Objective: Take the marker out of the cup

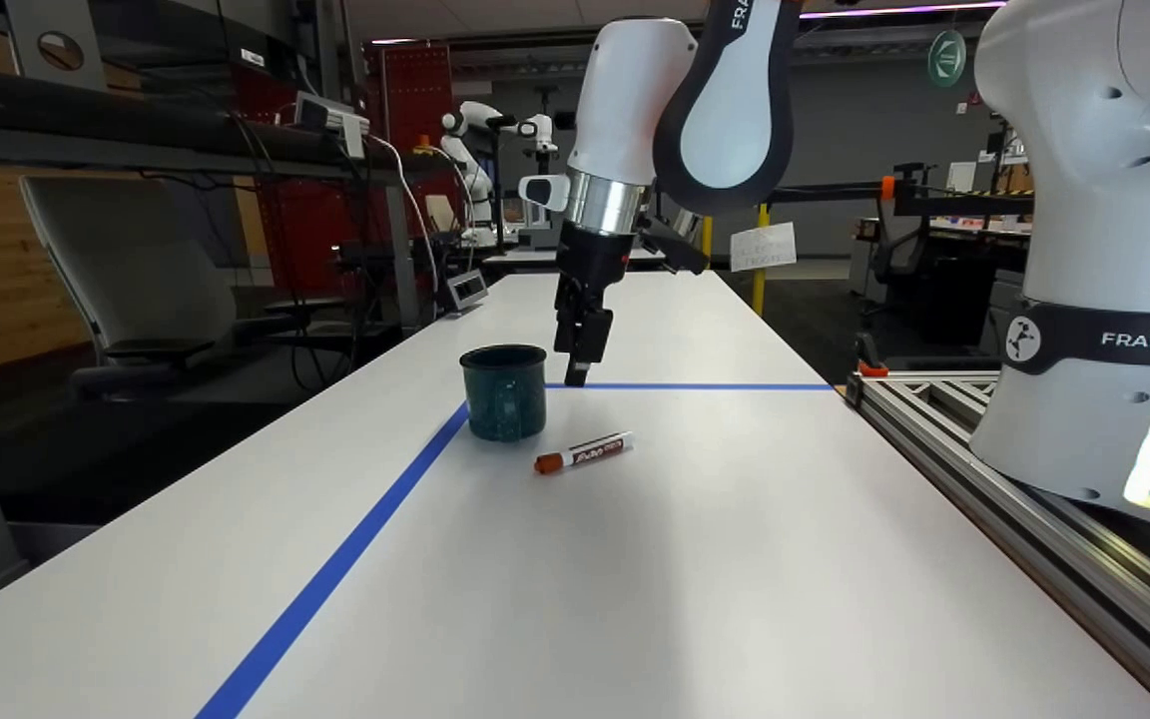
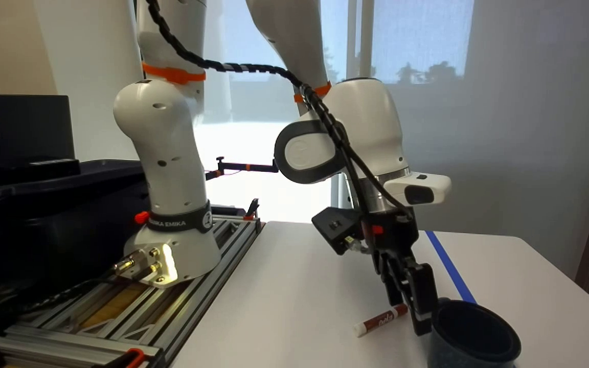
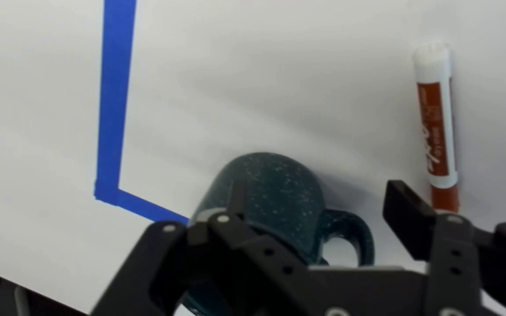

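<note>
The marker lies on its side on the white table, outside the cup and near it, not touching; the cup stands upright, its handle on the side toward the marker; the gripper hangs just beside the cup, its fingers spread wide, with nothing held between them; the removal named in the task is therefore judged complete, with only a careful withdrawal appearing due; by judgement, the marker is light, stiff and hard to damage; its smooth round barrel may slip under a poor grip and may roll if nudged; should it need lifting, the sound hold is across the middle of the barrel, at the printed label, with the fingers closing square to its length; the red cap is a poor hold, as it could pull off; the cup is likely hard and heavier, though a finger catching its handle could shift it.
</note>
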{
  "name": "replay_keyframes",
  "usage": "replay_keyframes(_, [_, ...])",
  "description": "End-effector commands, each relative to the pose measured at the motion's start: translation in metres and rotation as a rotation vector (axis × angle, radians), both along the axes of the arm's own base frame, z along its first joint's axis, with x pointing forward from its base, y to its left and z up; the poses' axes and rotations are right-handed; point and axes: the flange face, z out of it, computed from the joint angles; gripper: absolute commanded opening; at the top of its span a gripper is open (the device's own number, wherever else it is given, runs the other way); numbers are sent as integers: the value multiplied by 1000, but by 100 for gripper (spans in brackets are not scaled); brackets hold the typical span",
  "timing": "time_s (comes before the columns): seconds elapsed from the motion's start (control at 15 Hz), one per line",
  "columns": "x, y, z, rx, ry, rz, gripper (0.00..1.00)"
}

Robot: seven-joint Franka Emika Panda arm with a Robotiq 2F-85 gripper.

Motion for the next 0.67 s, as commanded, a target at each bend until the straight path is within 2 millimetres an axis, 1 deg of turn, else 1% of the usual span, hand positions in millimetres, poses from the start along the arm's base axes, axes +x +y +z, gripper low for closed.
replay_keyframes(0.0, [-3,-10,-5,-52,-20,-125,100])
replay_keyframes(0.2, [0,-2,-3,-83,-54,-246,100])
replay_keyframes(0.6, [6,41,10,-107,-65,-461,100])
